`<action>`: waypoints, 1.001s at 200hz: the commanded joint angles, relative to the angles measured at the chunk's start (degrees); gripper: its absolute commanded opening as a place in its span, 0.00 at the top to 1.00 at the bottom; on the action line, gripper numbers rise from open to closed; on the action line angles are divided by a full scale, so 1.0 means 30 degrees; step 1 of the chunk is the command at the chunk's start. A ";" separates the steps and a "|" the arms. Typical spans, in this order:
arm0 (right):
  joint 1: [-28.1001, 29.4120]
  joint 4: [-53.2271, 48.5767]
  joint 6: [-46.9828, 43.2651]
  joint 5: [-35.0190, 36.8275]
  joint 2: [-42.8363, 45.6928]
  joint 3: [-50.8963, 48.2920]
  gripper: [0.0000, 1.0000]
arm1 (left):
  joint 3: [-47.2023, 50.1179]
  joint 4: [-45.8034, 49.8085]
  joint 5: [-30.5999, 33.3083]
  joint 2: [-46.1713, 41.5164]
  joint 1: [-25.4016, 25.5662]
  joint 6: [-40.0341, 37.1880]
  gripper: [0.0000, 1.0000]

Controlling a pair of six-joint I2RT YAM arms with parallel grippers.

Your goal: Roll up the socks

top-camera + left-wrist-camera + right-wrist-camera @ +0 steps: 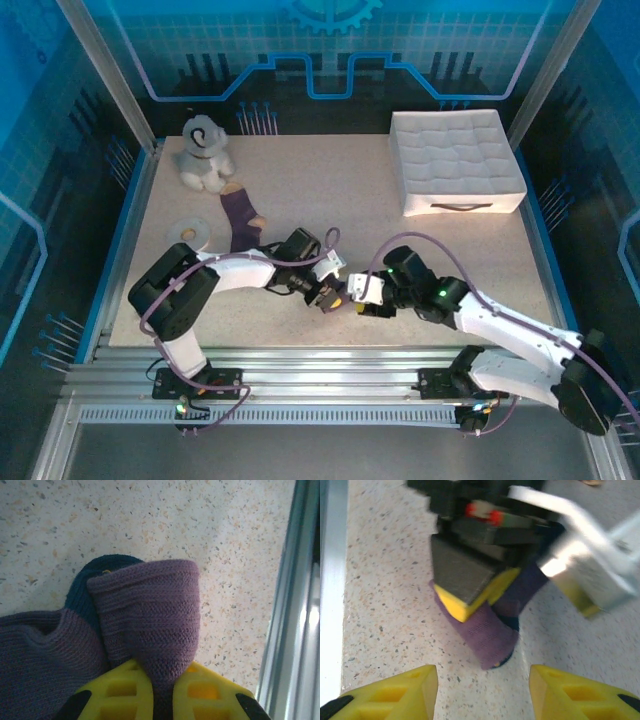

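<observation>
A dark purple sock (150,615) with a navy toe (110,565) is folded over on itself, and my left gripper (162,695) is shut on the fold, just above the speckled table. In the right wrist view the same sock (487,635) hangs below the left gripper's yellow fingers (465,600), its end touching the table. My right gripper (482,685) is open, facing that sock from a short distance, with nothing between its fingers. From above, both grippers meet near the table's front middle, left gripper (325,293) and right gripper (354,298). The second purple sock (240,215) lies flat at the back left.
A grey-white plush dog (205,152) sits at the back left corner, with a flat white ring disc (190,232) in front of it. A white quilted box (455,160) stands at the back right. The metal front rail (331,580) runs close beside the grippers.
</observation>
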State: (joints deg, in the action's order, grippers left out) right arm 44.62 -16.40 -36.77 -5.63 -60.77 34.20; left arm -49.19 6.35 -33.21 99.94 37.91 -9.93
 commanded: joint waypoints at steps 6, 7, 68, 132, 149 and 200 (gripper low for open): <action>0.0931 0.0451 -0.2683 0.1426 -0.1760 0.0726 0.50 | -0.0180 0.2418 -0.2132 0.1149 -0.0725 0.0734 1.00; 0.0954 0.0484 -0.2712 0.1431 -0.1825 0.0728 0.50 | -0.0197 0.2421 -0.2167 0.1174 -0.0734 0.0748 1.00; 0.1063 0.2701 -0.4010 0.1985 -0.4219 0.0788 0.50 | -0.0674 0.2745 -0.3855 0.2109 -0.1692 0.1471 1.00; 0.1189 0.3280 -0.5274 0.2105 -0.6462 0.1412 0.51 | -0.1649 0.3742 -0.5097 0.3307 -0.2222 0.1570 1.00; 0.1207 0.3388 -0.5486 0.2066 -0.7014 0.1523 0.51 | -0.1652 0.3786 -0.5319 0.3307 -0.2299 0.1526 1.00; 0.1197 0.3944 -0.6132 0.2457 -0.8457 0.1494 0.52 | -0.1650 0.3919 -0.5862 0.3424 -0.2332 0.1489 1.00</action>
State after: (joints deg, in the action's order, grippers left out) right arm 47.35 -5.15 -53.15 1.15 -83.88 37.98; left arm -54.28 13.28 -50.46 108.40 31.05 -5.89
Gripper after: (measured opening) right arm 0.484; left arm 0.075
